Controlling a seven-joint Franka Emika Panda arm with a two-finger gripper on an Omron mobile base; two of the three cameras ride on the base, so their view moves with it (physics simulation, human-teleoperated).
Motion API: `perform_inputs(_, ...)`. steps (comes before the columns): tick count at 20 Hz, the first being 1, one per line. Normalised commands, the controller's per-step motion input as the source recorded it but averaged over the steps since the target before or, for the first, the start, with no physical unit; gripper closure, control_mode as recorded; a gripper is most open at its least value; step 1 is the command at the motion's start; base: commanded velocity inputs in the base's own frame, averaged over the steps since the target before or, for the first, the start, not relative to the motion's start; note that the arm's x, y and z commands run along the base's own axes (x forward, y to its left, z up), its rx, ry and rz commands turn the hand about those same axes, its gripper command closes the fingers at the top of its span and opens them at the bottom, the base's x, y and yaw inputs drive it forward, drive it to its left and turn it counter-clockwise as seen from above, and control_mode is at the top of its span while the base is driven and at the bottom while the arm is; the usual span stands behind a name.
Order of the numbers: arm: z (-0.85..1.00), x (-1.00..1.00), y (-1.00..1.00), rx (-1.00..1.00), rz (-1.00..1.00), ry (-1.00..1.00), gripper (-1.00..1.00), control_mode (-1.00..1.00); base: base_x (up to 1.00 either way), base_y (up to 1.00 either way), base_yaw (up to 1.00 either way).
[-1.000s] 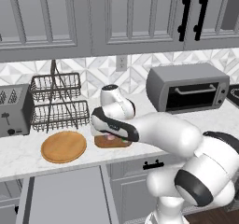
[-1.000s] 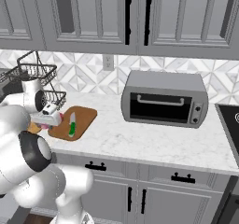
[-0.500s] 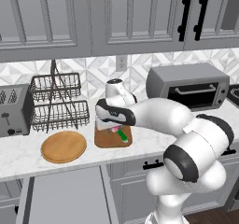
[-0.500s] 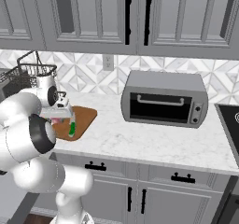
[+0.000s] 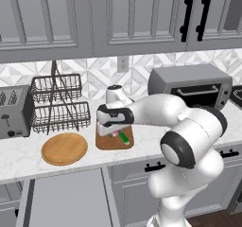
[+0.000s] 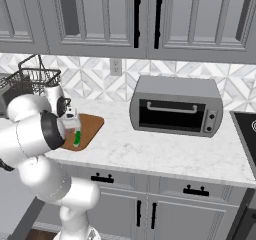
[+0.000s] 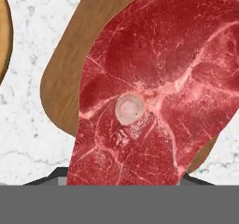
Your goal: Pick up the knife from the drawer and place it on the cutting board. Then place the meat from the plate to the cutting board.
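While the gripper (image 5: 114, 129) hangs over the board (image 5: 108, 142), the meat (image 7: 154, 83) is clamped in its jaws above the wood. From the hand camera the meat covers most of the board (image 7: 70, 73), whose rounded edge shows at 9 o'clock with bare marble counter (image 7: 28, 55) beyond. The knife (image 5: 124, 138) lies on the board toward 4 o'clock of the gripper, green handle showing. The plate (image 5: 64, 149) sits bare at 9 o'clock of the board, just apart from it. A wire rack (image 5: 59, 105) stands behind at 11 o'clock, a toaster (image 5: 14, 112) further left, a toaster oven (image 5: 191, 86) well off at 3 o'clock. The drawer (image 5: 71, 197) stands open below the plate. From the right base view, the gripper shows over the board, as does the knife (image 6: 77, 138).
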Motion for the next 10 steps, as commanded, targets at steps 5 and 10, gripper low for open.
perform_inputs(5,-0.31,0.12,0.0,0.0,0.15,0.0,1.0,-1.0,0.0,0.0,0.0)
perform_inputs(10,-0.25,0.01,0.01,0.0,0.17,0.0,1.0,-1.0,0.0,0.0,0.0)
